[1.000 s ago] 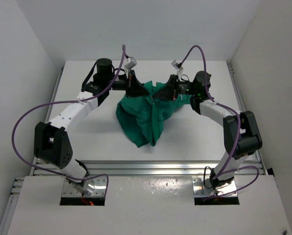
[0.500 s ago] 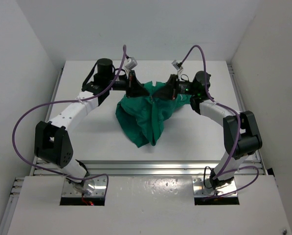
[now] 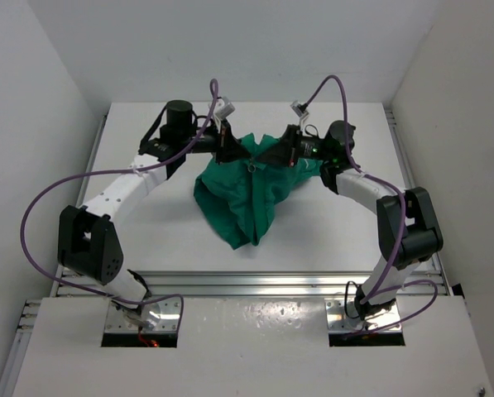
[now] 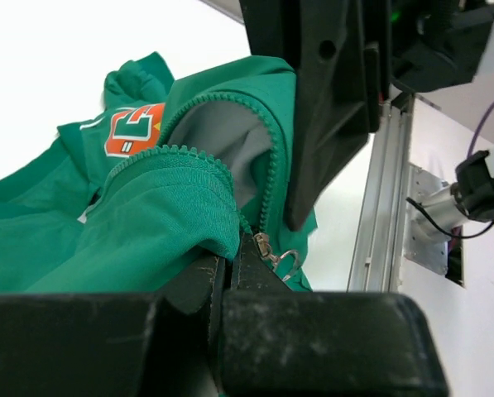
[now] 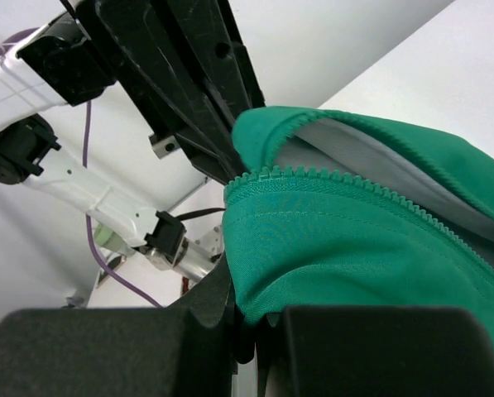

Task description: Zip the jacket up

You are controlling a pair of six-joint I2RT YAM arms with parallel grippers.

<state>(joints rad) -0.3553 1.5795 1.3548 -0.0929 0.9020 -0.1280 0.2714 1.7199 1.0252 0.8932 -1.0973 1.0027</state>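
The green jacket (image 3: 247, 192) hangs bunched between my two arms at the far middle of the table, its lower part resting on the table. My left gripper (image 3: 228, 151) is shut on the jacket's upper left edge. In the left wrist view the zipper teeth (image 4: 267, 194), grey lining (image 4: 222, 145), orange letter (image 4: 135, 131) and the metal zipper slider with ring pull (image 4: 275, 252) show by the pinching fingers. My right gripper (image 3: 286, 154) is shut on the jacket's upper right edge; the right wrist view shows fabric (image 5: 354, 248) and zipper teeth (image 5: 329, 175) clamped between the pads.
The white table (image 3: 147, 223) lies under the jacket, with white walls around it. An aluminium rail (image 3: 255, 281) runs along the near edge. Purple cables (image 3: 40, 207) loop from both arms.
The right gripper has barely moved and the left has moved slightly back. The hanging fabric shifted a bit left.
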